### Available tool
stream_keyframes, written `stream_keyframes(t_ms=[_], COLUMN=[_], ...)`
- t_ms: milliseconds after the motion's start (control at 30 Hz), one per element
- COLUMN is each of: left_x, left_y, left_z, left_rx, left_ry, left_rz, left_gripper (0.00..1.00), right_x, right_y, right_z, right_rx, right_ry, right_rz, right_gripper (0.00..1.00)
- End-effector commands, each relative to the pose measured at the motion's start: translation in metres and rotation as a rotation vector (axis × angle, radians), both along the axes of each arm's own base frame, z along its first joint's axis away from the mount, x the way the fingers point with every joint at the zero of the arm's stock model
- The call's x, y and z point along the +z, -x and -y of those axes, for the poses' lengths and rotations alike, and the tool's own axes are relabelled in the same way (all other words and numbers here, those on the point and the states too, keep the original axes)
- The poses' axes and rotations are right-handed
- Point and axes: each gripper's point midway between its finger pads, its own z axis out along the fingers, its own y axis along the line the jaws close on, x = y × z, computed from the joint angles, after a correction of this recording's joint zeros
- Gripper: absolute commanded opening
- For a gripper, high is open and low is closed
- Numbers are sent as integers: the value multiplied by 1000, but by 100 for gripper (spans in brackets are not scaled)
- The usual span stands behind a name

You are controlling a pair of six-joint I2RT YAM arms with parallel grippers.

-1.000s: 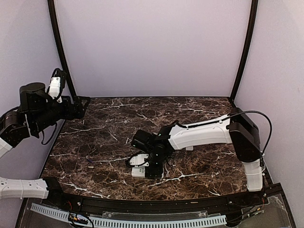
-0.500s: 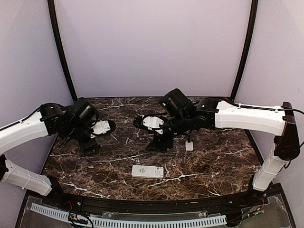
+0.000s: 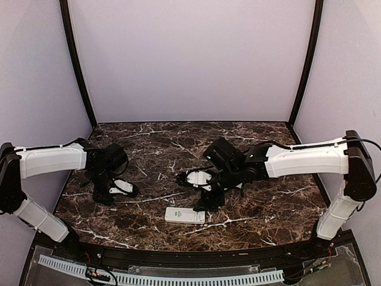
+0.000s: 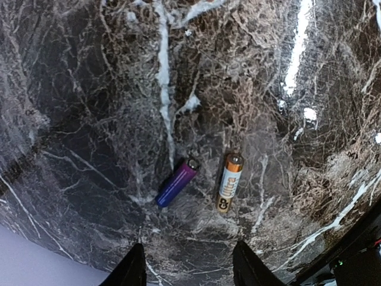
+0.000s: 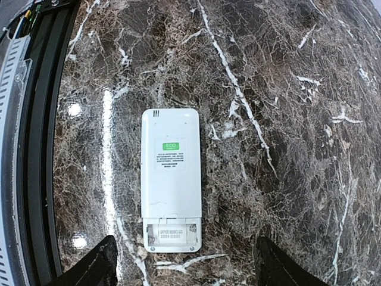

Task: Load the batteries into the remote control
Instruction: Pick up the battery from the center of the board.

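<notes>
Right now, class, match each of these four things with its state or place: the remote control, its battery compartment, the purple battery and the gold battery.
Things:
1. remote control
2. battery compartment
3. purple battery
4. gold battery

States and places:
A. uncovered, with no batteries inside
B. slanted, left of its mate in the left wrist view
C. lying back up
D. nearly upright in the left wrist view, right of its mate

Pairs: 1-C, 2-A, 3-B, 4-D

Lab booth — plain walls (image 3: 190,59), marble tabletop (image 3: 268,143)
</notes>
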Motion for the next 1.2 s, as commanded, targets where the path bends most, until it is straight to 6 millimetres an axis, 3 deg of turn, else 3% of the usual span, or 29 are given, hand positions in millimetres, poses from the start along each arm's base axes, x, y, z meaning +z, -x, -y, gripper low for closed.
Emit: stream_keyframes(t_ms=[0, 100, 233, 667, 933, 1167], left_x=[-14, -24, -36, -51, -46, -18], left_y=[3, 9, -3, -10, -3, -5], left_z=[5, -1, -5, -1, 1, 7], left_rx=[-70, -63, -105, -121, -87, -35], left_ry=[35, 16, -18, -15, 18, 83], left_rz=[-48, -79, -24, -32, -46, 11], left_gripper=[48, 48, 47, 46, 45, 48], right_x=[16, 17, 22, 20, 14, 12], right_y=[1, 1, 4, 6, 6, 6], right_z=[-2, 1, -3, -1, -1, -1], right_rx=[10, 8, 23, 23, 20, 21], right_ry=[-86, -90, -114, -97, -80, -71], right_rz=[24, 28, 18, -2, -5, -13], right_gripper=[75, 75, 75, 75, 75, 75])
